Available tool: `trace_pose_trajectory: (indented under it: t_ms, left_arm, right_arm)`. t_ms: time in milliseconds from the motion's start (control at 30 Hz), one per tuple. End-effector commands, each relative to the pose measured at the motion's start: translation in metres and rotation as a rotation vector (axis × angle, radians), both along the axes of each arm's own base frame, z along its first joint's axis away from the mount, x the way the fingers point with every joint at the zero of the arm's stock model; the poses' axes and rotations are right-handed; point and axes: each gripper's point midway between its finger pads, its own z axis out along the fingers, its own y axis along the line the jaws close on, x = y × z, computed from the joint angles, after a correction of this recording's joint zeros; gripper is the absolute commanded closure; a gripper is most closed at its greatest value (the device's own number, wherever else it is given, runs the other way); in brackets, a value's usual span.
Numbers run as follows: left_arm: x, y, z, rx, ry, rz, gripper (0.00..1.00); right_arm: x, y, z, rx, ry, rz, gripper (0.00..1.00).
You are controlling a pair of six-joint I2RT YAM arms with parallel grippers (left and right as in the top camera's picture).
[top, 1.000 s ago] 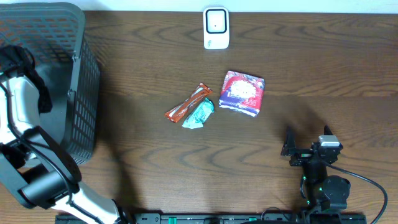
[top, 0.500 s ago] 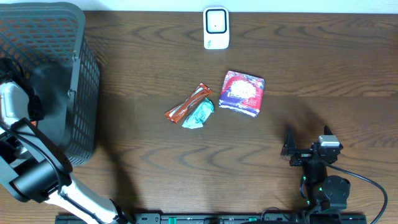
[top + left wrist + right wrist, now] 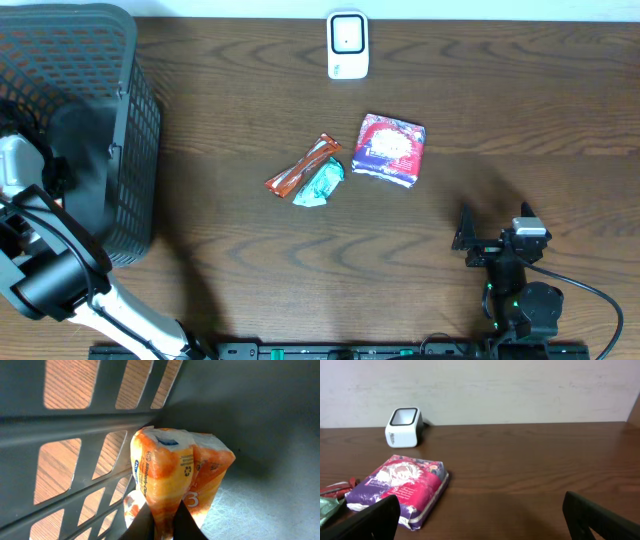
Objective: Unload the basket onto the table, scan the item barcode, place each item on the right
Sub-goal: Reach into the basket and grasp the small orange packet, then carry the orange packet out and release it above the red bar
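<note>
Fingers of our left gripper (image 3: 165, 520) pinch an orange bag (image 3: 175, 475) down inside the basket (image 3: 138, 130). Our right gripper (image 3: 482, 520) is wide open and holds nothing. We think the scanner (image 3: 348, 45) part is not done yet.

Grey basket (image 3: 130, 150) walls tight around the left gripper (image 3: 165, 527) and its pinched orange packet (image 3: 175, 480), open wood between basket and the cluster of red wrapper (image 3: 303, 165), teal wrapper (image 3: 320, 183), purple packet (image 3: 390, 150), scanner (image 3: 347, 45) at far edge, bare table (image 3: 250, 270) ahead of the right gripper (image 3: 485, 520)
</note>
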Motion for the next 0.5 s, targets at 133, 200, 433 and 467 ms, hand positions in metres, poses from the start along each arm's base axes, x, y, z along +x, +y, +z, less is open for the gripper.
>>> trace_pose_trajectory:
  t_ms: [133,200,433,467]
  left_arm:
    - [0.005,-0.006,0.011,-0.012,-0.086,0.089,0.93]
    - [0.016,-0.014,0.028,-0.031,-0.156,0.064,0.93]
    - [0.056,-0.055,0.136,-0.095,-0.559,-0.062,0.93]
    - [0.058,-0.061,0.157,-0.101,-0.635,-0.056,0.93]
  right_arm:
    - [0.0,-0.005,-0.001,0.012,0.002,-0.022,0.01]
    - [0.0,-0.005,-0.001,0.012,0.001,-0.022,0.01]
    - [0.0,-0.005,-0.001,0.012,0.002,-0.022,0.01]
    - [0.0,-0.005,-0.001,0.012,0.002,-0.022,0.01]
